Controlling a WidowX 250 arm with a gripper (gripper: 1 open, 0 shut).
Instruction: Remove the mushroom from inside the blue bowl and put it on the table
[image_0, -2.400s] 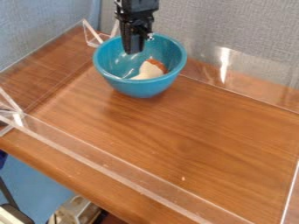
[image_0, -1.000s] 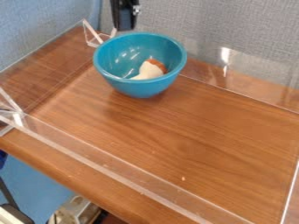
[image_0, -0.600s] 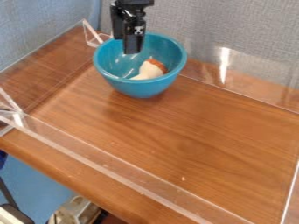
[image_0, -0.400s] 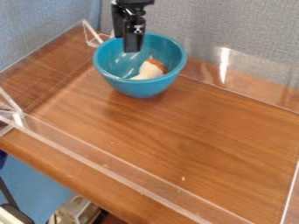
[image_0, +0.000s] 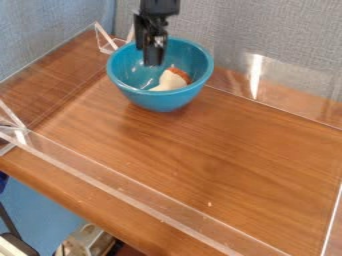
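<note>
The blue bowl stands at the back left of the table. Inside it, toward the right side, lies the cream-white mushroom with its orange-tan patch. My gripper hangs over the bowl's back half. Its dark fingers point down past the rim, just left of and behind the mushroom. The fingers look parted and hold nothing. They stand apart from the mushroom.
Low clear acrylic walls edge the tabletop on all sides. A blue-grey wall stands behind the bowl. Bare wood stretches in front of and to the right of the bowl.
My gripper has come down a little and shifted slightly right, and its fingers still reach into the bowl. The mushroom and bowl have not moved.
</note>
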